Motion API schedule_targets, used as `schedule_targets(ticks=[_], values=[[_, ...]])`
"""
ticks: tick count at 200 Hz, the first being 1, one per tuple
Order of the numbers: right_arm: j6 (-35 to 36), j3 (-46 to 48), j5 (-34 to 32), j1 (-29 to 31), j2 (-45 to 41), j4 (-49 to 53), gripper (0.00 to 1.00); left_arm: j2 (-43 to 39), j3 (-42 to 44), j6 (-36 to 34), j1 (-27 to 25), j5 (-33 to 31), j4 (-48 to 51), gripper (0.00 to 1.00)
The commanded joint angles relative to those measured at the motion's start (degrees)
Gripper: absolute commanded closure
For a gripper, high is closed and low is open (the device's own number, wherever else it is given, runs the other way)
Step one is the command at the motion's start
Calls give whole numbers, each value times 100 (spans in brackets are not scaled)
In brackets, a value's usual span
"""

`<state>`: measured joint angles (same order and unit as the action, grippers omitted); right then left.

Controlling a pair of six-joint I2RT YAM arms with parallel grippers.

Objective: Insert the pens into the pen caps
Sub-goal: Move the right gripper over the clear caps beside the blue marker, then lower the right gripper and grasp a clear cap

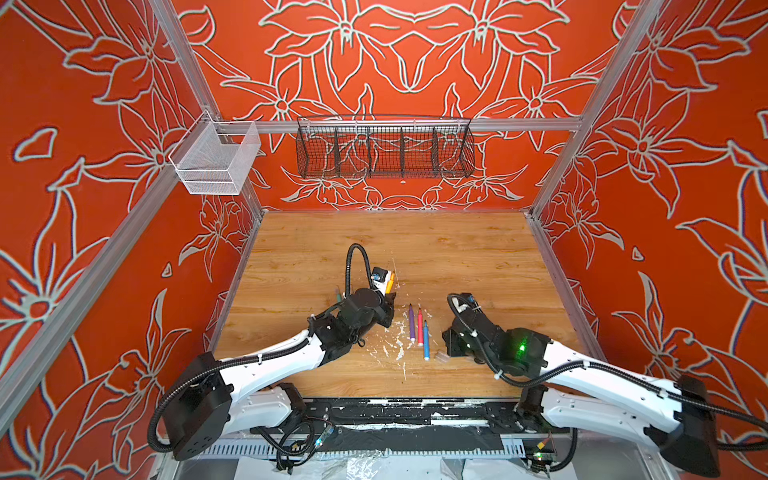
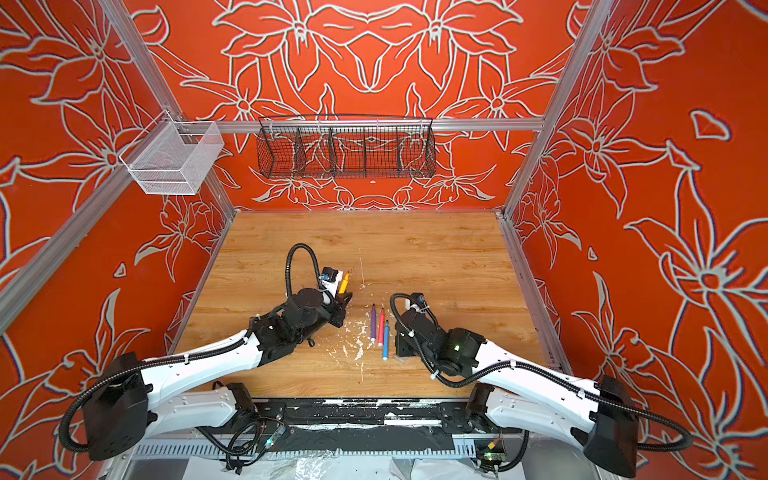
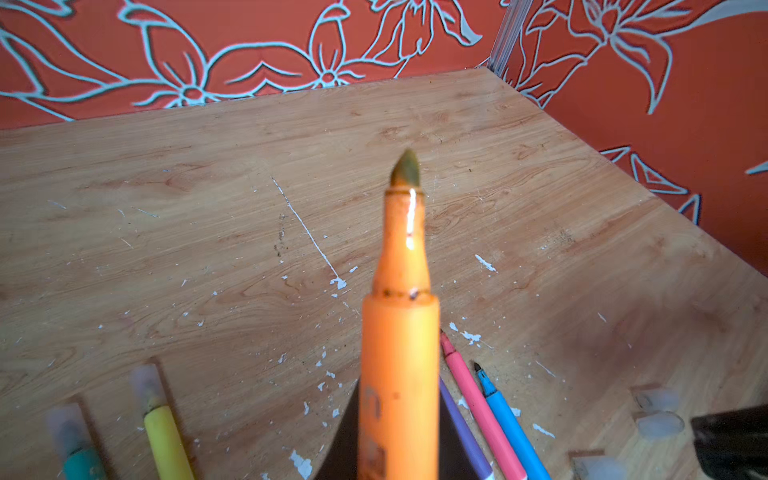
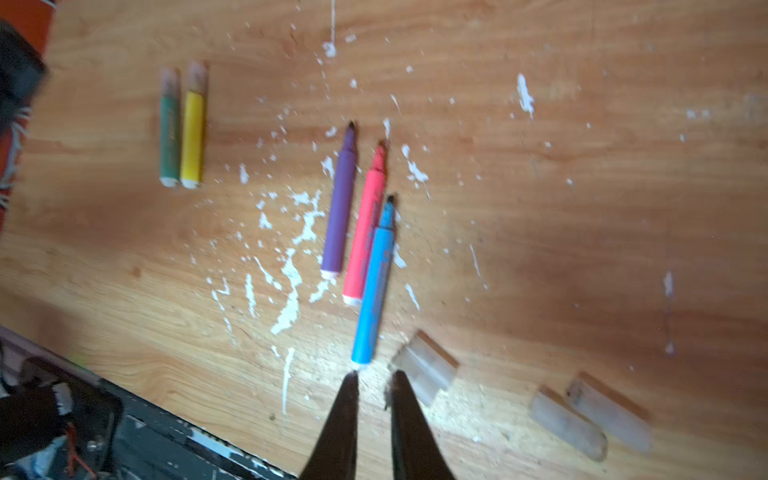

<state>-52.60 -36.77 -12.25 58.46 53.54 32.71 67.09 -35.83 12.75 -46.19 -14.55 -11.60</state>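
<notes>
Your left jaws are clenched on the barrel of the orange pen (image 3: 400,353). You hold it lifted off the counter (image 1: 457,249), tilted, with its bare, dark-stained tip pointing up toward the back wall.

Your right jaws hang over the counter near its front edge, narrowly parted, with nothing between them. Both tips hover well above the counter, clear of the blue pen (image 4: 376,286) and the two nearest clear caps (image 4: 426,368). The wrist view is blurred, but neither tip touches anything. Two more caps lie side by side a little farther off. All four lie flat on the counter.

Between your left arm (image 1: 270,361) and right arm (image 1: 582,365), three uncapped pens lie in a row with their tips toward the back wall. These are the purple pen (image 4: 340,208), the pink-red pen (image 4: 365,232) and the blue pen. The blue pen lies nearest the front edge, and its tip end rests against the pink-red pen's side. The purple pen lies just beside the pink-red one.

The green pen (image 4: 169,137) and the yellow pen (image 4: 193,137) lie side by side, with a small gap between them, on your left arm's side. Each has a clear cap on its tip. White paint flecks (image 4: 291,291) are scattered over the counter around the pens.
</notes>
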Motion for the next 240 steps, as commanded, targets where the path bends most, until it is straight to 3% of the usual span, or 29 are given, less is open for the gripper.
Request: schedule_targets(ticks=[1,35,58,158,240], values=[[-474,180,-377,362,-183,499,84,-218,48,41,5,-75,-47,100],[-910,264,-598,1085,78,465,89,-374,121,47,5,-44,-93,100],[-1099,314,-583,1208,437,516,95,-422,116,43,8,-88,-36,100],[-1302,480,-743,1280,1615,124,98,-401,85,38,5,-119,17,100],[-1245,577,-788,1093,2000,-316,97,-364,77,20,5,-127,-1,100]])
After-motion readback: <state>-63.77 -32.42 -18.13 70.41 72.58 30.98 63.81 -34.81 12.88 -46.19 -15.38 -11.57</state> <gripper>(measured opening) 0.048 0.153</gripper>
